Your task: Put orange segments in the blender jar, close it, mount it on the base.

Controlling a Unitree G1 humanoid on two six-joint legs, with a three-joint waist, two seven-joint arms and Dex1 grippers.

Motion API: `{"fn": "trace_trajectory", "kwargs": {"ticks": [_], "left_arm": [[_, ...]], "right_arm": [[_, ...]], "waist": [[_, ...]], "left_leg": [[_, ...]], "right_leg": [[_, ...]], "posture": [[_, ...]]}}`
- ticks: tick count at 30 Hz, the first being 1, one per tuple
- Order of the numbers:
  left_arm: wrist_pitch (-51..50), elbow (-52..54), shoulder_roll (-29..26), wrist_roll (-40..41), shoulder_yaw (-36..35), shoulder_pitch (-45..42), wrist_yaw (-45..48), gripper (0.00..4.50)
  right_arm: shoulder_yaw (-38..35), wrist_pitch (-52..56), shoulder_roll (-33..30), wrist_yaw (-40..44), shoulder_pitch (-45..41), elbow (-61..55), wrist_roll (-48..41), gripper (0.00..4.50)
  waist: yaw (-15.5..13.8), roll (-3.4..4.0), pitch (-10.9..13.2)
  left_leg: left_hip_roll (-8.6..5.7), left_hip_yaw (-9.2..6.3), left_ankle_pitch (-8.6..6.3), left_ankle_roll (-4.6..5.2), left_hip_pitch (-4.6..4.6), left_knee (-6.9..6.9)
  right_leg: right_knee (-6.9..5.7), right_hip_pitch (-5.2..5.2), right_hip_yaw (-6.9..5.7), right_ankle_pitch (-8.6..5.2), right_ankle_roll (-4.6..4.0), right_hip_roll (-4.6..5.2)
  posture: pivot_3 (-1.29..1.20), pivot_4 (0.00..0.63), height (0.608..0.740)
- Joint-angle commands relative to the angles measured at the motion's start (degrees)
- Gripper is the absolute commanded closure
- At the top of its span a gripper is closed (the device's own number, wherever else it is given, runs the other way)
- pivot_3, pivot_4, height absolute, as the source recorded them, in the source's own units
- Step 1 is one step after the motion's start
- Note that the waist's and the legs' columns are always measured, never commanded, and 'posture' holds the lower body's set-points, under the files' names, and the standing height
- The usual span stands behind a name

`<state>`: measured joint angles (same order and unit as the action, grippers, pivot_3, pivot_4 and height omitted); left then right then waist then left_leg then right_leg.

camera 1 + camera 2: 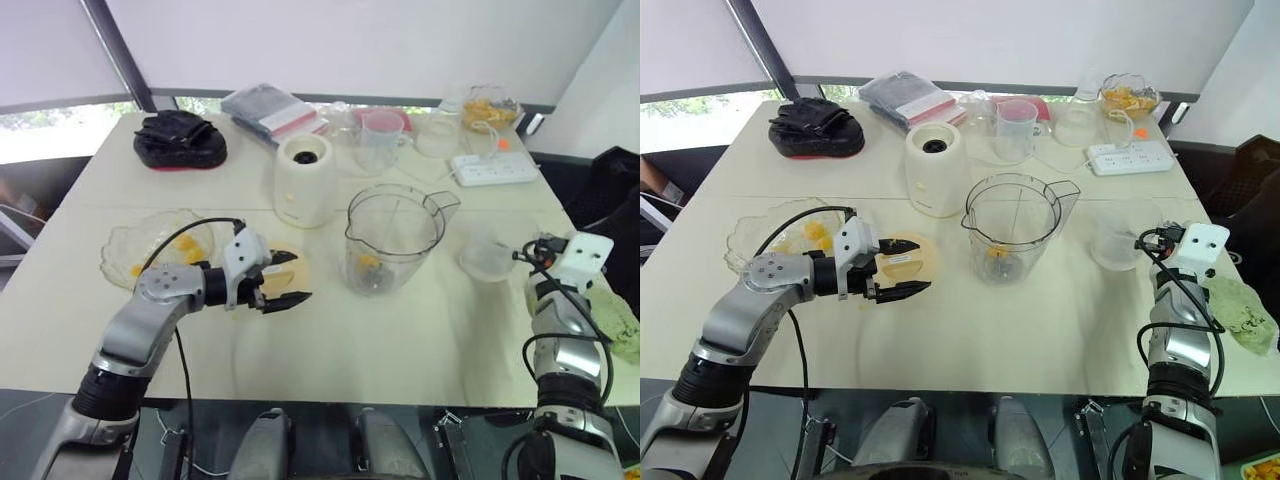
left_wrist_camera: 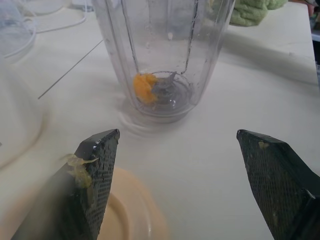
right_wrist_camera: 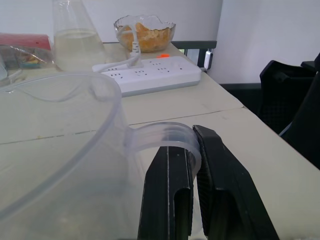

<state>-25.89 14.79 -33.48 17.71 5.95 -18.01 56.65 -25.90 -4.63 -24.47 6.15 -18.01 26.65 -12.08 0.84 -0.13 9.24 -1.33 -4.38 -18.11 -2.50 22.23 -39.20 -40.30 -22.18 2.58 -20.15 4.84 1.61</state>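
Clear plastic, spouted and handled, the large blender jar (image 1: 392,240) stands upright at mid-table, just in front and to the right of the cream-white rounded base (image 1: 305,181) with its dark socket on top; the two are near but apart. From the head views we see a yellow-orange speck low in the jar; our left wrist view resolves it as one glossy orange segment (image 2: 144,87) lying against the dark blade. More orange segments (image 1: 816,233) sit in the low clear scalloped bowl (image 1: 122,245) at our left.

Our left gripper (image 1: 283,279) hovers over a pale yellow round lid (image 1: 927,257), its two black fingers spread wide and empty; the wrist view shows pulp smeared on one pad (image 2: 95,170).

Our right gripper (image 3: 192,187) sits at the table's right side. Its wrist view shows the fingers pressed together on the looped handle of a small clear measuring cup (image 3: 60,145), and beyond it a white power strip (image 3: 150,73), a glass flask (image 3: 74,37) and a glass bowl of orange pieces (image 3: 145,31).
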Motion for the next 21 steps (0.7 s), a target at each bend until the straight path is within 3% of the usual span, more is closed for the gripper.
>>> {"fn": "trace_trajectory", "kwargs": {"ticks": [1, 13, 21], "left_arm": [[1.14, 1.49, -0.21, 0.36, -0.08, -0.12, -0.49, 0.57], [1.35, 0.34, -0.14, 0.62, -0.10, -0.74, -0.54, 0.57], [1.42, -1.27, 5.09, 7.25, -5.18, -2.98, -2.56, 0.57]], "right_arm": [[-0.30, 0.40, -0.10, -0.22, 1.55, -3.39, -0.56, 4.47], [-1.48, 12.62, 0.48, -3.46, -0.03, -24.61, -7.98, 4.47], [-1.30, 20.88, -1.99, -5.38, -5.47, -34.44, -10.13, 4.47]], "waist": [[0.09, 0.00, 0.00], [0.26, 0.11, 0.06], [0.15, 0.12, 0.08]], "left_leg": [[0.00, 0.00, 0.00, 0.00, 0.00, 0.00], [0.01, 0.00, 0.00, 0.00, 0.09, 0.04], [0.01, 0.00, 0.00, 0.00, 0.12, 0.04]], "right_leg": [[0.00, -0.01, 0.00, 0.00, 0.00, 0.00], [-0.01, -0.14, 0.02, 0.00, 0.00, -0.01], [0.00, -0.15, 0.01, 0.00, 0.00, 0.00]], "posture": [[0.00, 0.150, 0.740], [0.00, 0.150, 0.740], [0.00, 0.150, 0.740]]}}
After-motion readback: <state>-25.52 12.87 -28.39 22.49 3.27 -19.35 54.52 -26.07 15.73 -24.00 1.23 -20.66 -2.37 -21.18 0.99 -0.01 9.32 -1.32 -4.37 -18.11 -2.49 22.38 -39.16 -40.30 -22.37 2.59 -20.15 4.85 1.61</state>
